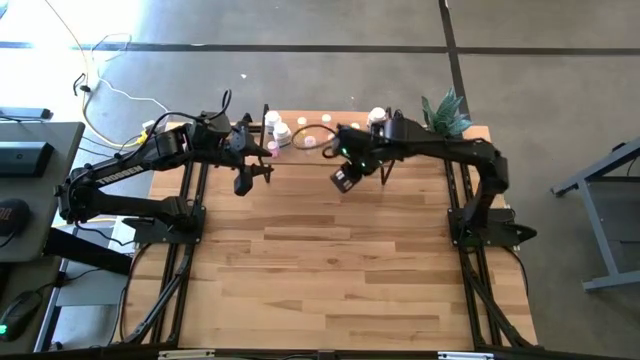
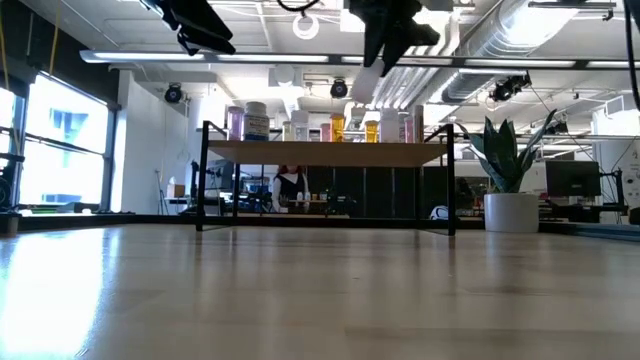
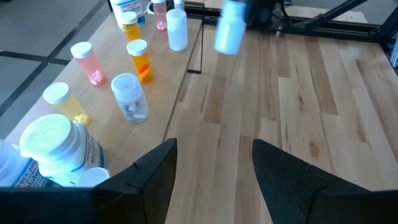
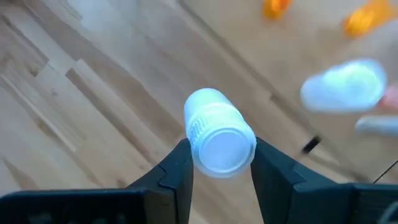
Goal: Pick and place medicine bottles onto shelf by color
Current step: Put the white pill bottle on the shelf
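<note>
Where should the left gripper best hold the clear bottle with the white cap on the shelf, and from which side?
Probably by its body, just under the cap. The clear bottle stands upright on the shelf nearest the open edge, so the open left gripper can come from the table side.

Medicine bottles [image 2: 330, 127] stand in a row on the shelf [image 2: 326, 153] across the counter [image 2: 320, 290], a potted plant [image 2: 511, 180] at its 3 o'clock side.
</note>
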Robot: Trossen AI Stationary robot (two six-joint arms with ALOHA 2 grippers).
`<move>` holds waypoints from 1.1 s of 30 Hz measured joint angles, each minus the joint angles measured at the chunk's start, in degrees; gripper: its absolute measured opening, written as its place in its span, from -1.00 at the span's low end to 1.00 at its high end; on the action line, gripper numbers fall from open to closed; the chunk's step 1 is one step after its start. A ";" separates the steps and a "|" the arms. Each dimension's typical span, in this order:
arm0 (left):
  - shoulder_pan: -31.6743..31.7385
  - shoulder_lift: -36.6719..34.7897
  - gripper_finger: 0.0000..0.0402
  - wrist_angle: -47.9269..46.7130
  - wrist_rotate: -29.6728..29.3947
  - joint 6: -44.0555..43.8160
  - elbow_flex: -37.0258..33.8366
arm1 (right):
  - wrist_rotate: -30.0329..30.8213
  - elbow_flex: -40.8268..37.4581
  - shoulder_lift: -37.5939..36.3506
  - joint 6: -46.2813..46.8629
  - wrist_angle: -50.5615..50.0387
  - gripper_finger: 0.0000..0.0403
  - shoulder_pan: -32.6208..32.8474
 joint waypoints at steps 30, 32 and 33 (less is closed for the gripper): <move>0.00 0.01 -0.01 -0.11 0.00 -0.15 0.00 | 0.96 8.45 8.20 -27.84 -0.85 -0.43 -11.18; 0.00 0.00 -0.01 -0.11 0.00 -0.15 0.00 | 0.96 8.45 8.37 -28.29 -0.84 -0.43 -11.60; 0.00 0.01 -0.01 -0.11 0.00 -0.17 0.00 | 0.96 8.45 8.64 -28.57 -0.88 -0.43 -11.71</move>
